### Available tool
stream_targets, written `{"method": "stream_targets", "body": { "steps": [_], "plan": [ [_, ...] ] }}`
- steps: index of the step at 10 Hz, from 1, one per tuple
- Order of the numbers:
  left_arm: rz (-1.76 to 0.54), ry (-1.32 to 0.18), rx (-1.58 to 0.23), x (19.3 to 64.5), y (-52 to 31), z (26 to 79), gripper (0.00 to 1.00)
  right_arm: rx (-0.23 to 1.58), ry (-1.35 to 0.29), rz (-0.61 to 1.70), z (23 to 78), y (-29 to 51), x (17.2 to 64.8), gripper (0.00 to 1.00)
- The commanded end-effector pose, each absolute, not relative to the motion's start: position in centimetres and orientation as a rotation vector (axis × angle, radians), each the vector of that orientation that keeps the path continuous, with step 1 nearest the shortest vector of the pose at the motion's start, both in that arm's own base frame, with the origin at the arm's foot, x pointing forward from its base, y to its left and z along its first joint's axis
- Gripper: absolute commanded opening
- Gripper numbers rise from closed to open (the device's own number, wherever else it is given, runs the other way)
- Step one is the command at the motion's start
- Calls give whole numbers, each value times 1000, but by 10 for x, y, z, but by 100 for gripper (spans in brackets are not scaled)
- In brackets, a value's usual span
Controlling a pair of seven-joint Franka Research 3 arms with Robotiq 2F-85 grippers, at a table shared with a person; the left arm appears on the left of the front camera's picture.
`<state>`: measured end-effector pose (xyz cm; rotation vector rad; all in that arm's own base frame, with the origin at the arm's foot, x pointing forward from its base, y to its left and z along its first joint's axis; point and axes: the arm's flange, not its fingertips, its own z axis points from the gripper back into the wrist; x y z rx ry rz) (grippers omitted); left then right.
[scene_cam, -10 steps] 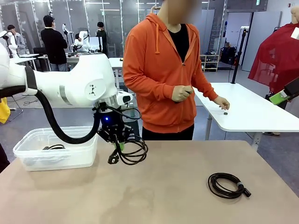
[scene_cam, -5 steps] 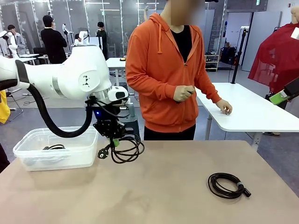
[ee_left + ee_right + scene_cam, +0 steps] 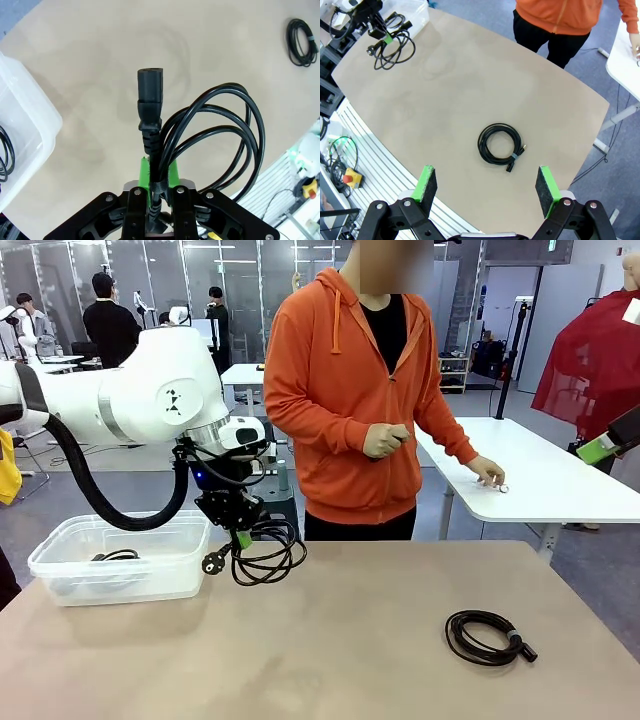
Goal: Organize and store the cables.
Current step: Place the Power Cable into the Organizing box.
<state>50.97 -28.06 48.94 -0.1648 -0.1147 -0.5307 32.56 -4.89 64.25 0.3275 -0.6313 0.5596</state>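
The right gripper [image 3: 486, 187] is held with its jaws spread wide and nothing between them, high over the table [image 3: 330, 670] and well away from the bin [image 3: 60, 575]. A second cable [image 3: 487, 637] lies coiled flat on the table, far to the right of the bin.

Just right of the bin's right wall, a coiled power cable [image 3: 262, 558] is held clear of the table. It is pinched at its bound neck by the left gripper [image 3: 243, 538], whose green pads are pressed together on it. Its loops and a plug hang lower than the bin's rim. A third cable [image 3: 117, 556] is seen lying inside the bin.

The step in hand is judged to be the carry into the bin. The coil should be raised until loops and plug clear the rim. It should then be brought over the bin's middle and lowered before the jaws are parted, so that nothing is left draped over the wall.

Beyond the bin, one closed hand [image 3: 386, 440] is held at the person's chest.
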Motion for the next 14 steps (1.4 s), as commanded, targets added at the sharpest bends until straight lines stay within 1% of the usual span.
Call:
{"method": "stream_targets", "body": {
  "steps": [1, 2, 3, 4, 5, 6, 9, 12, 14],
  "plan": [
    [-506, -126, -152, 512, -282, 490, 0, 340, -633, 575, 642, -51, 326, 100],
    [-506, -126, -152, 512, -282, 490, 0, 340, -633, 575, 642, -51, 326, 100],
    [-526, -112, -163, 510, -281, 488, 16, 340, -633, 575, 642, -51, 326, 100],
    [-498, -117, -150, 527, -259, 495, 16, 340, -633, 575, 642, -51, 326, 100],
    [-542, -133, -91, 536, -240, 493, 16, 340, -633, 575, 642, -51, 326, 100],
    [-562, -139, -98, 543, -220, 494, 16, 340, -633, 575, 642, -51, 326, 100],
    [-478, -185, -130, 557, -148, 504, 16, 340, -633, 575, 642, -51, 326, 100],
    [-364, -211, -91, 567, -78, 516, 16, 340, -633, 575, 642, -51, 326, 100],
    [-315, -188, -52, 566, -42, 505, 16, 340, -633, 575, 642, -51, 326, 100]
  ]
}}
